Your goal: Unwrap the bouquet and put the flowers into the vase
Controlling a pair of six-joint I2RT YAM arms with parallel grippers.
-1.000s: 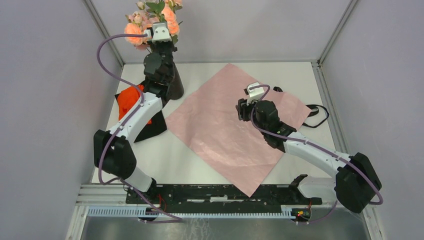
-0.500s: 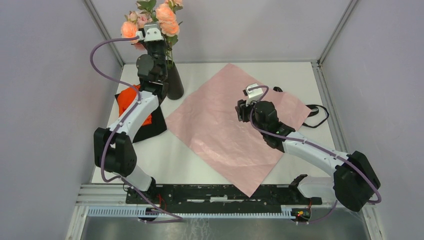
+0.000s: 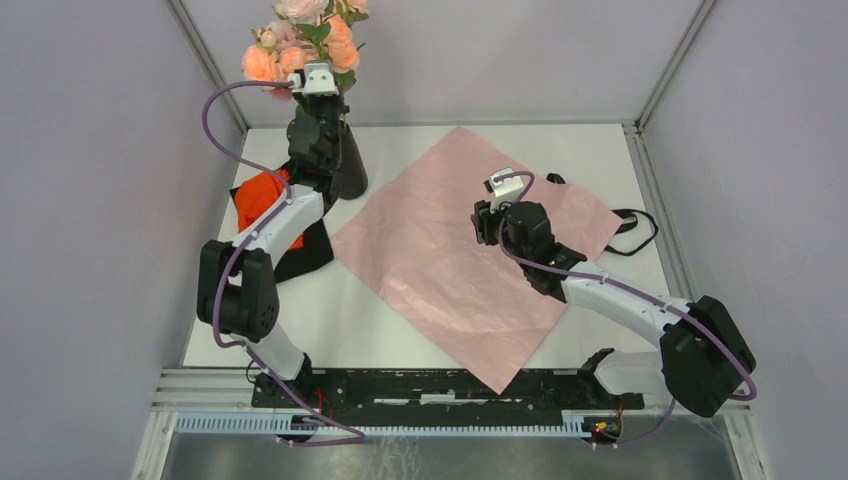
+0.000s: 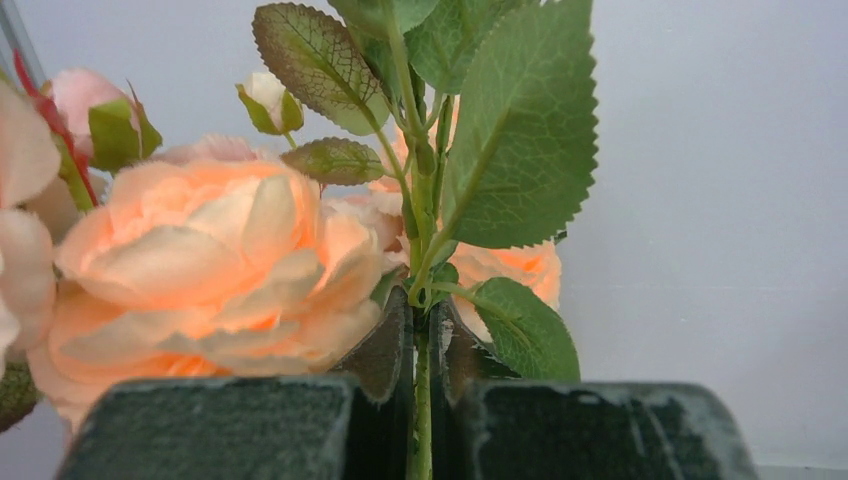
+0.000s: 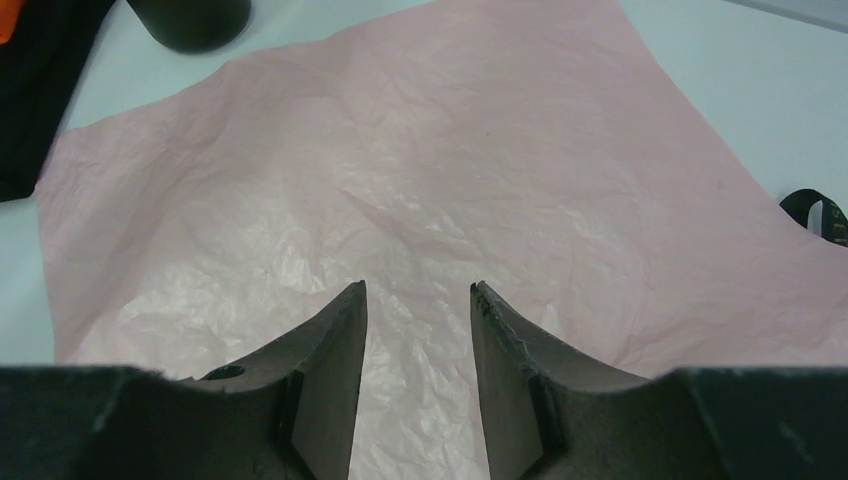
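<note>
The flowers (image 3: pixel 300 38), pink and peach roses with green leaves, are held upright at the back left, over the black vase (image 3: pixel 352 168). The vase's mouth is hidden behind my left arm. My left gripper (image 3: pixel 322 95) is shut on their thin green stems (image 4: pixel 421 405). A large peach rose (image 4: pixel 200 245) fills the left wrist view above the gripper (image 4: pixel 422 312). The pink wrapping paper (image 3: pixel 450 250) lies flat and unfolded on the table. My right gripper (image 3: pixel 487 222) hangs open well above it, nothing between its fingers (image 5: pixel 418 292). The paper (image 5: pixel 450 150) is crumpled.
An orange-red cloth (image 3: pixel 262 200) lies on a flat black cloth (image 3: pixel 300 255) left of the vase. The black ribbon (image 3: pixel 630 225) lies at the paper's right corner, its end (image 5: pixel 815 215) showing in the right wrist view. Grey walls enclose the table on three sides.
My left gripper moved down and slightly sideways with the flowers, and the arm's elbow drew in. The right arm barely moved.
</note>
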